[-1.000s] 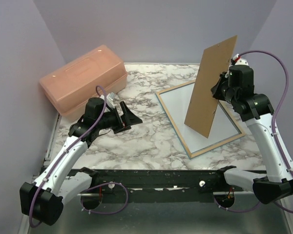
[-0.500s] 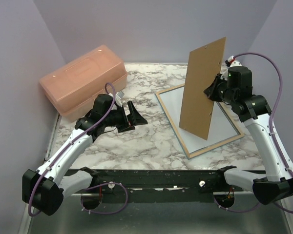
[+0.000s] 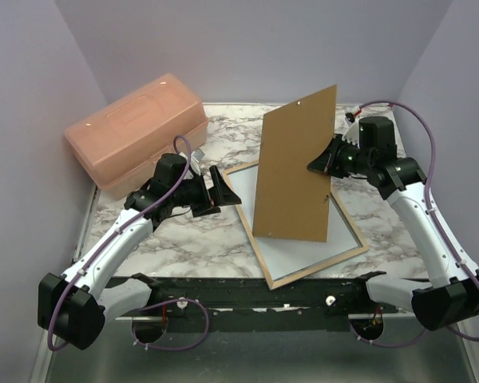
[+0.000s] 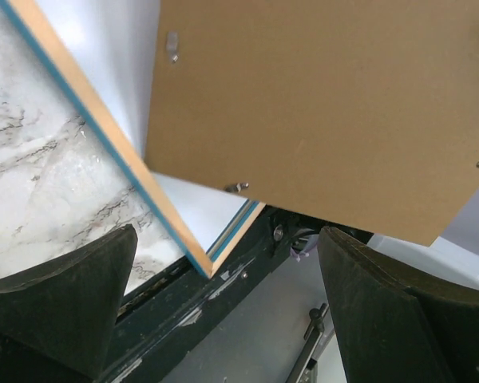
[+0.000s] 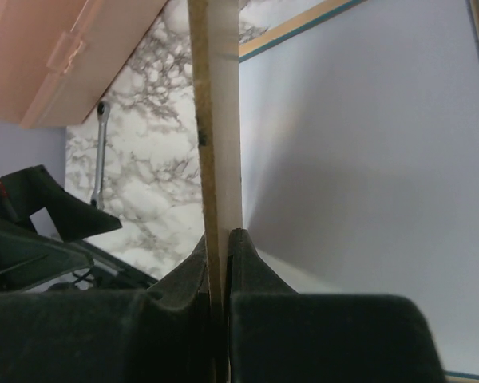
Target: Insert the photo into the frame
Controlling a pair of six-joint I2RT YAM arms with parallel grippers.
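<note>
Nearest us, the frame lies flat on the desk, pale wood side up. It has slid left and toward us since a second ago, and its near corner now reaches the black rail along the desk's edge. A white sheet fills its opening. We take this to be the photo lying face down; none of its print shows.

The brown board has travelled left with the frame. It stands almost upright with its lower edge resting on the white sheet, and it hides the middle of the frame from the overhead camera. The right jaws are closed tight on the board's right edge; the right wrist view shows that edge pinched between the two fingers. The right arm has swung left along with it.

The left arm has barely moved. The left jaws hang just beside the frame's left edge, spread fully wide and holding nothing. In the left wrist view, the frame's corner and the board fill the space ahead of the fingers. The board stands between the two arms.

Farther back, a slim metal tool lies on the marble, seen only from the right wrist. At the far left sits a pale orange plastic box, unmoved.
</note>
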